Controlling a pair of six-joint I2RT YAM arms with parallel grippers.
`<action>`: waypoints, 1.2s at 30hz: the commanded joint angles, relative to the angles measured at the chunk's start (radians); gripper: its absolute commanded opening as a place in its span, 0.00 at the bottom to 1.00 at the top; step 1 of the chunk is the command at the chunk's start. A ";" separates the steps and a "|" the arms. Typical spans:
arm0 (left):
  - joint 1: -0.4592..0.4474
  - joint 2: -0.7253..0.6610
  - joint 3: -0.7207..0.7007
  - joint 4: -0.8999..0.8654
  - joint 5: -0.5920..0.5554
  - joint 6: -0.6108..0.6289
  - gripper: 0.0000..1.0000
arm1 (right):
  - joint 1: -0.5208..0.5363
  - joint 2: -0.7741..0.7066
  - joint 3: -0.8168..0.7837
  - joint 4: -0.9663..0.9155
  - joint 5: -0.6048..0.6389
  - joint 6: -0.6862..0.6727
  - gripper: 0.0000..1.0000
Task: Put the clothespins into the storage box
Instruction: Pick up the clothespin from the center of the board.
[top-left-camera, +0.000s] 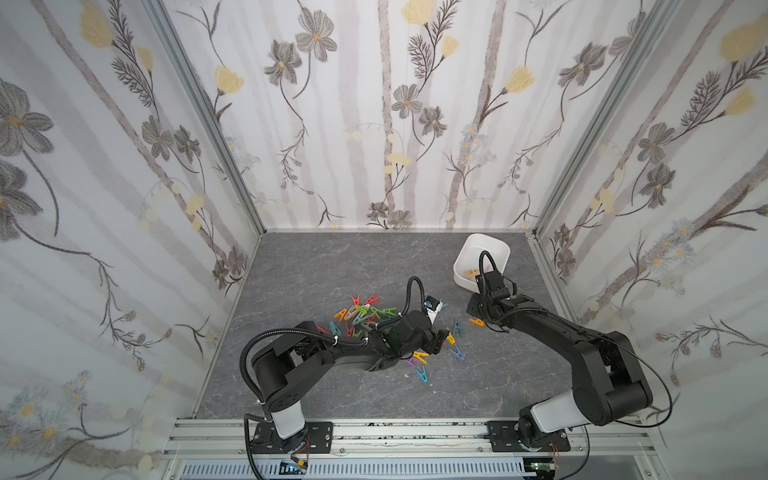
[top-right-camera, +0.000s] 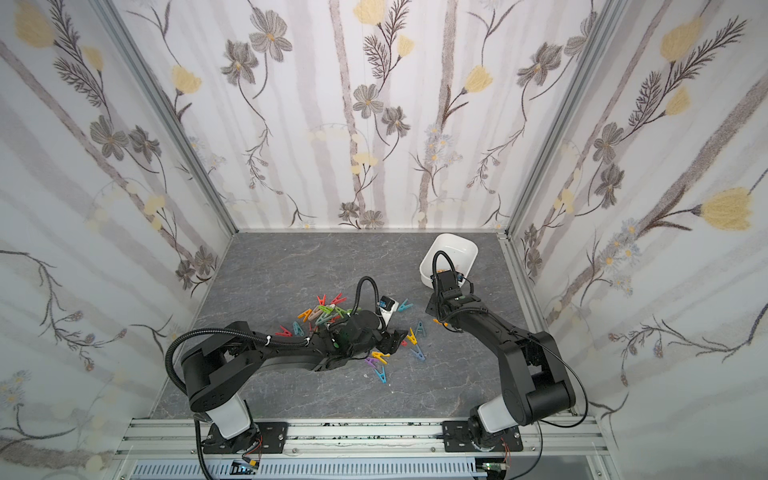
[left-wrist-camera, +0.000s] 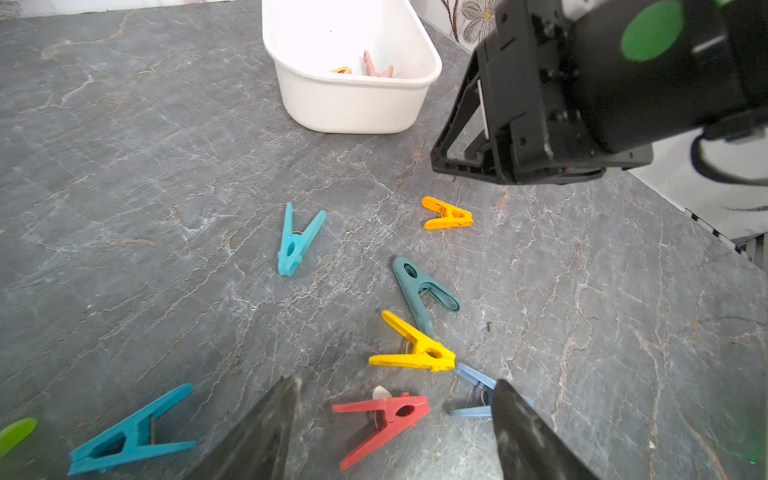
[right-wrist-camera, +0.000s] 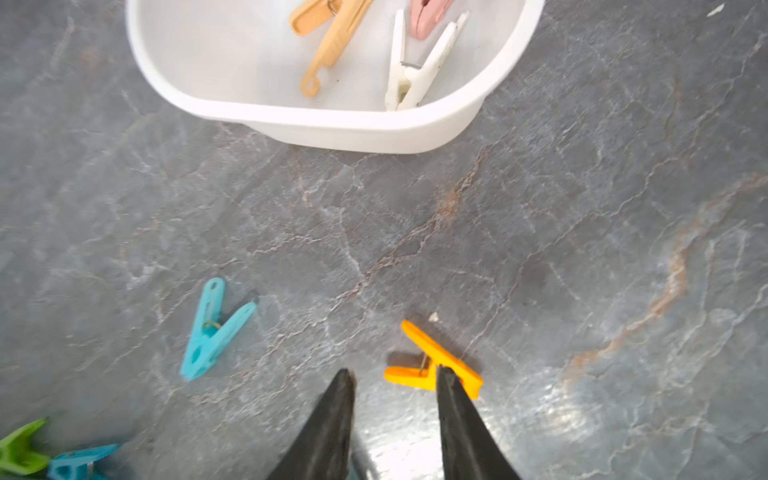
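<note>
Nearest, on the grey stone-patterned tabletop (top-left-camera: 332, 266), loose clothespins (top-left-camera: 419, 363) in purple, yellow and teal are noted beside the left arm's wrist. The left gripper (left-wrist-camera: 395, 384) is seen low over the surface, jaws spread wide and empty. A red clothespin (left-wrist-camera: 386, 415) is laid flat on the table between the 2 fingers and is touched by neither. Just past it, a yellow clothespin (left-wrist-camera: 419, 353) is set against a dark teal clothespin (left-wrist-camera: 415, 291), and a pale blue clothespin (left-wrist-camera: 473, 382) is partly hidden by a finger. Further back and to the left, the main heap (top-left-camera: 361, 316) is tangled in red, orange, green and grey.

The right gripper (right-wrist-camera: 395, 371) is seen low beside an orange clothespin (right-wrist-camera: 424, 345). Its jaws are parted, with part of the orange clothespin between them and nothing gripped. That peg is overlapped by 1 fingertip; contact cannot be told. A turquoise clothespin (right-wrist-camera: 212, 332) is noted well apart.

Farthest, near the back right corner, the storage box (right-wrist-camera: 332, 120) is stood upright. Inside, 3 are counted: a tan clothespin (right-wrist-camera: 336, 37), a white clothespin (right-wrist-camera: 409, 79) and a pink clothespin (right-wrist-camera: 428, 16).
</note>
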 joint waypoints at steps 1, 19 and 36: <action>0.003 -0.002 -0.001 0.045 0.018 -0.020 0.75 | -0.018 0.047 0.037 -0.059 0.023 -0.130 0.36; 0.009 0.003 -0.008 0.052 0.024 -0.024 0.75 | -0.031 0.184 0.075 -0.037 -0.049 -0.176 0.23; 0.074 -0.054 -0.049 0.059 0.023 -0.066 0.75 | -0.015 0.073 0.063 -0.066 -0.072 -0.148 0.08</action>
